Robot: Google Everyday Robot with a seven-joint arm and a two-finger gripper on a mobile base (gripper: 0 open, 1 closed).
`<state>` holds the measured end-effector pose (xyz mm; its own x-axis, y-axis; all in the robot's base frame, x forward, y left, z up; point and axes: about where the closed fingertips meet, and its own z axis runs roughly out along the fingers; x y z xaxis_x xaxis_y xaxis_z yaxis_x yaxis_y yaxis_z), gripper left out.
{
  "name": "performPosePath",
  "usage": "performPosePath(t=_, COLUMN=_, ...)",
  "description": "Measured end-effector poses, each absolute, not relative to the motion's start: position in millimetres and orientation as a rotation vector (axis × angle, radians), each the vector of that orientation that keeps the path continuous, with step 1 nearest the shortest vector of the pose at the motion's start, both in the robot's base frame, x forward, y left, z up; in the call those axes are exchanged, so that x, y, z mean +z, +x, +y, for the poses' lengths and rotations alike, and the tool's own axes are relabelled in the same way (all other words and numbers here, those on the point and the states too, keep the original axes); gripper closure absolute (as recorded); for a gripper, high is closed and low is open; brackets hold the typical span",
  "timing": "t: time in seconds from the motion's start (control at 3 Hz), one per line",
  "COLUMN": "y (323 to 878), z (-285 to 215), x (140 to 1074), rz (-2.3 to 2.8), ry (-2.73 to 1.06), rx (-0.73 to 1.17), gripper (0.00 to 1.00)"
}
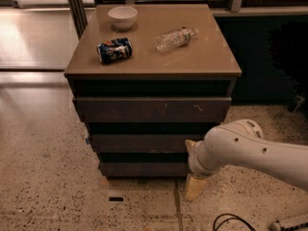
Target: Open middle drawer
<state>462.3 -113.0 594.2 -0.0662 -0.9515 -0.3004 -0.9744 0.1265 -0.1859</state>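
Note:
The middle drawer is the wide, shallow dark front between the taller scratched top front and the short, narrow bottom front. It sits flush and closed, and its inside is hidden. My white arm reaches in from the right at drawer height. The gripper hangs pale below the wrist, close to the floor at the cabinet's lower right corner. It is beside the bottom front and below the right end of the middle drawer. I cannot tell whether it touches the cabinet.
On the cabinet top lie a white bowl, a blue can on its side and a clear plastic bottle on its side. A speckled floor lies in front. A black cable lies at the lower right.

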Motion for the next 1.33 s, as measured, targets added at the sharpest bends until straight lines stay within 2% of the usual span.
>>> performPosePath(t=0.33, y=470.1, z=-97.2, x=543.4, rz=2.043, ry=-1.844, rx=0.145, gripper=0.0)
performPosePath(t=1.0, y=489.9, z=-97.8, x=510.8, rz=2.046, ry=-1.81, rx=0.153, gripper=0.0)
performPosePath(t=1.33, y=544.8, z=-93.0, x=475.1, rz=2.018, ry=-1.808, rx=0.139, gripper=0.0)
